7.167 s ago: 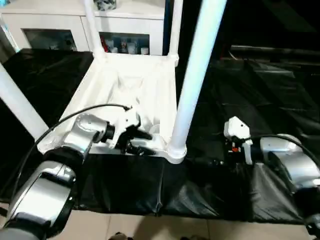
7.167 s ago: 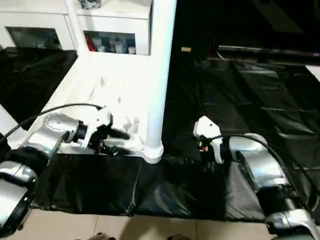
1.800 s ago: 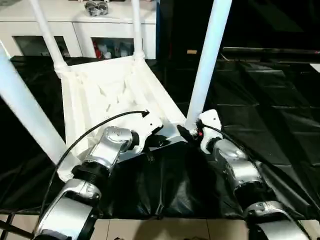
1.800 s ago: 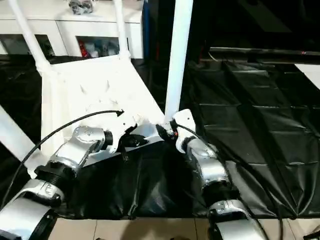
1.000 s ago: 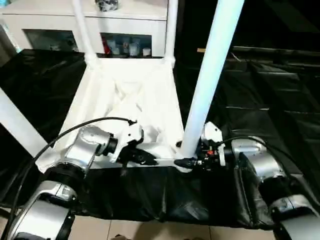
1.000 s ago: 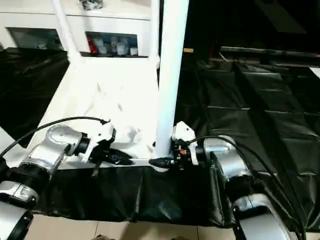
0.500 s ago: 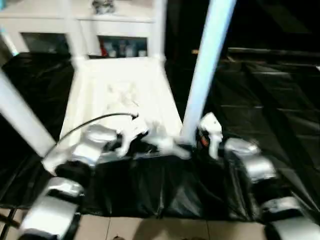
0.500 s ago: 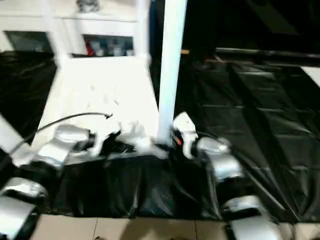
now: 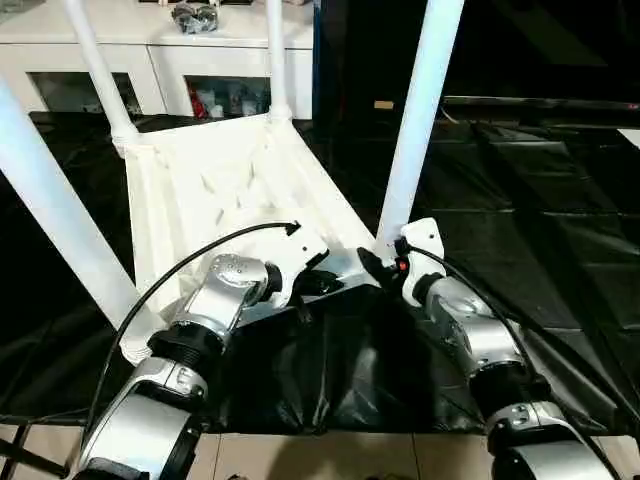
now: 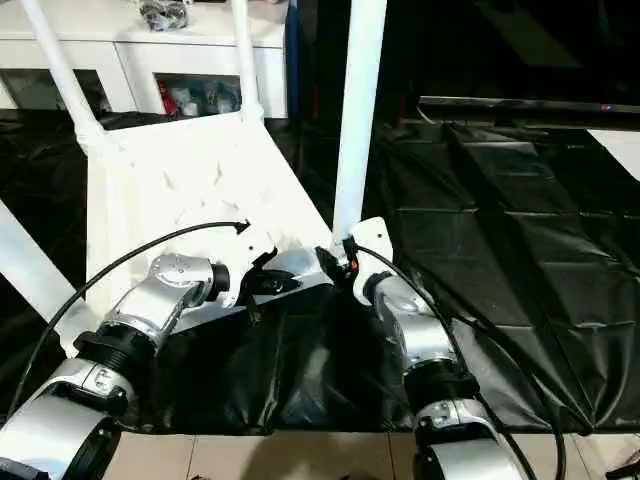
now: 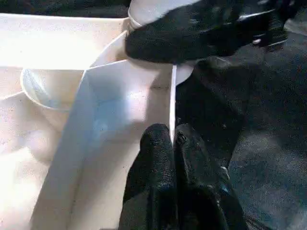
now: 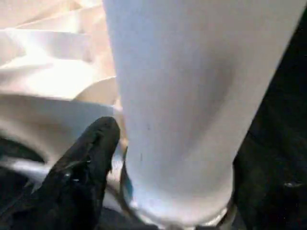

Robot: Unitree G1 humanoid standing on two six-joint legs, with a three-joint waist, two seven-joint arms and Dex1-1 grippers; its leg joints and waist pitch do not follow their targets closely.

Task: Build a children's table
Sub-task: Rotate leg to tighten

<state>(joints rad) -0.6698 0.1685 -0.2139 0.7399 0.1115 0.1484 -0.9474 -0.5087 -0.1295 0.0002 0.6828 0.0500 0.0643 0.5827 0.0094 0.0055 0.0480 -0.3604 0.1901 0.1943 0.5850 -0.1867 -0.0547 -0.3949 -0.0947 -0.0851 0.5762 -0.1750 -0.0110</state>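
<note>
Rotated since a second ago: tabletop (image 9: 230, 190), near edge swung counterclockwise. Left hand (image 9: 318, 284) pinches rim; right hand (image 9: 378, 268) at 3 o'clock, grip on leg (image 9: 412, 140) indeterminate.

1. Black plastic sheeting (image 9: 520, 200), creased and glossy, spread across the whole work area.
2. Beige tiled floor (image 9: 330, 462) along the near edge of that sheeting.
3. White glass-door cabinet (image 9: 190, 60) against the far side, small bottles (image 9: 215, 100) behind its panes.
4. Grey clutter (image 9: 197, 15) on top of the cabinet.
5. Dark, unlit background at far right.
</note>
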